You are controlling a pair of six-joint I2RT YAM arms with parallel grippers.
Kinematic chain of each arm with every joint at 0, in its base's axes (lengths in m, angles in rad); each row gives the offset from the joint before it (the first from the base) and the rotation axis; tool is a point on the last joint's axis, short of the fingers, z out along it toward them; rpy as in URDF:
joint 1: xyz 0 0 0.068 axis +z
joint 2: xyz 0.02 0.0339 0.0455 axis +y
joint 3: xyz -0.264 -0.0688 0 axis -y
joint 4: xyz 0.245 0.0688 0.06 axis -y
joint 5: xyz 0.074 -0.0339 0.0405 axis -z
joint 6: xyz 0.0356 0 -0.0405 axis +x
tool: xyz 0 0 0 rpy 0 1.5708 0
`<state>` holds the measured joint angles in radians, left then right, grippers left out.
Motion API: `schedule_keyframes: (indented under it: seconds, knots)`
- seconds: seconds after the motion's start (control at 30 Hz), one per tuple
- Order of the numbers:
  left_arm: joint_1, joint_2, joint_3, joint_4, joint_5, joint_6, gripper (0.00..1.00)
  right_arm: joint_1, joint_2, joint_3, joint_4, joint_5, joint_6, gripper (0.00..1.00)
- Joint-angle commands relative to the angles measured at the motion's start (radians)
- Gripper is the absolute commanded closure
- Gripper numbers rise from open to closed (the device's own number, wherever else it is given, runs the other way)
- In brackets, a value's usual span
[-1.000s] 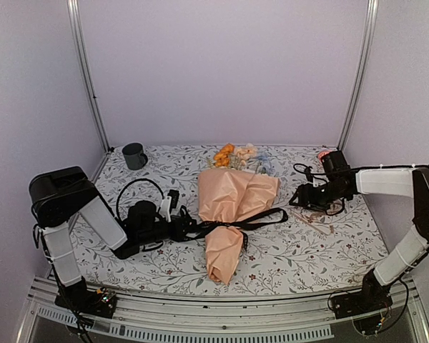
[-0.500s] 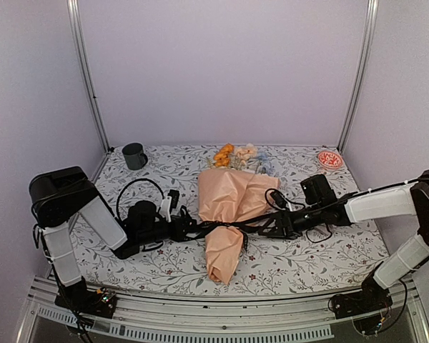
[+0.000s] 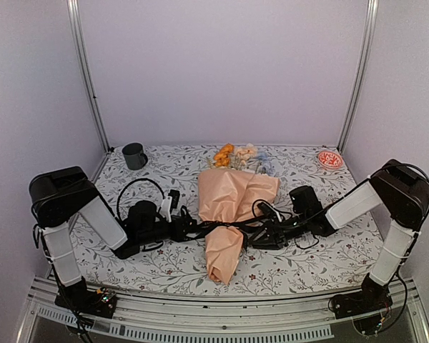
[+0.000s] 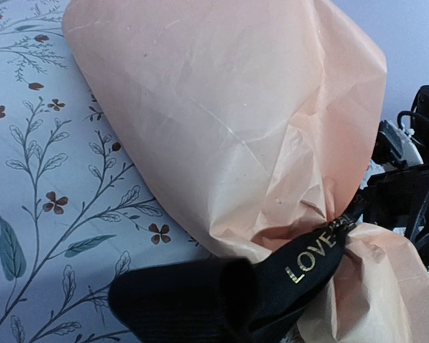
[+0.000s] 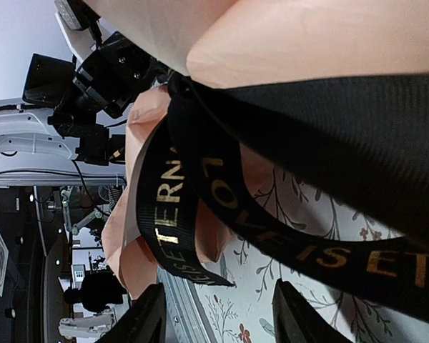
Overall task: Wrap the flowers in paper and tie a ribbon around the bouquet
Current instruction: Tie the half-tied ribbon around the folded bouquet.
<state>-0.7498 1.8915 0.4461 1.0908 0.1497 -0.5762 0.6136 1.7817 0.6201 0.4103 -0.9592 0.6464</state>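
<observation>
Logged bouquet lying mid-worktop, blooms toward far wall, black ribbon looped round its waist, 1 end pinched in closed left gripper, right gripper low alongside, jaws parted at ribbon.

Both arms stretch low toward centre: left pincer clamped on the ribbon; right pincer fingers apart.

The paper is matt and crinkly. The ribbon is black woven cloth with shiny gold letters. The table cover looks smooth.
</observation>
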Motion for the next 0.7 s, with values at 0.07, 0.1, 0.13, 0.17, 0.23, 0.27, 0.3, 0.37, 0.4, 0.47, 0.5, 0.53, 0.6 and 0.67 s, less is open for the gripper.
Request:
schedule_keyframes:
  seconds: [0.07, 0.1, 0.13, 0.17, 0.23, 0.27, 0.3, 0.37, 0.4, 0.47, 0.5, 0.53, 0.6, 0.67]
  knots:
    - [-0.004, -0.009, 0.016, -0.006, 0.003, 0.019, 1.0, 0.037, 0.051, 0.036, 0.112, -0.061, 0.015, 0.45]
    - [-0.004, -0.009, 0.016, -0.006, 0.002, 0.019, 1.0, 0.039, 0.057, 0.037, 0.12, -0.065, 0.018, 0.45]
    - [-0.005, -0.009, 0.017, -0.006, 0.001, 0.02, 1.0, 0.041, 0.065, 0.04, 0.127, -0.065, 0.02, 0.45]
    - [-0.004, -0.009, 0.017, -0.005, 0.001, 0.02, 1.0, 0.042, 0.072, 0.042, 0.131, -0.067, 0.024, 0.45]
    - [-0.004, -0.008, 0.019, -0.006, 0.003, 0.019, 1.0, 0.042, 0.085, 0.049, 0.144, -0.073, 0.028, 0.47]
    - [-0.004, -0.008, 0.019, -0.006, 0.002, 0.02, 1.0, 0.042, 0.091, 0.053, 0.152, -0.079, 0.033, 0.49]
    - [-0.004, -0.008, 0.019, -0.006, 0.003, 0.019, 1.0, 0.041, 0.095, 0.058, 0.161, -0.085, 0.037, 0.52]
    - [-0.005, -0.009, 0.017, -0.009, 0.002, 0.02, 1.0, 0.041, 0.099, 0.064, 0.172, -0.096, 0.046, 0.66]
    - [-0.004, -0.01, 0.018, -0.009, 0.003, 0.019, 1.0, 0.042, 0.099, 0.065, 0.174, -0.101, 0.049, 0.76]
    - [-0.004, -0.012, 0.014, -0.01, 0.0, 0.021, 1.0, 0.042, 0.091, 0.059, 0.172, -0.105, 0.049, 0.95]
    - [-0.004, -0.014, 0.014, -0.01, -0.002, 0.022, 1.0, 0.041, 0.086, 0.051, 0.17, -0.105, 0.049, 0.99]
    - [-0.005, -0.015, 0.014, -0.012, -0.004, 0.022, 1.0, 0.042, 0.079, 0.042, 0.165, -0.105, 0.048, 0.99]
    - [-0.004, -0.017, 0.013, -0.013, -0.01, 0.025, 1.0, 0.042, 0.064, 0.018, 0.136, -0.103, 0.047, 0.99]
    - [-0.004, -0.018, 0.014, -0.019, -0.017, 0.027, 1.0, 0.042, 0.038, -0.012, 0.073, -0.095, 0.033, 0.99]
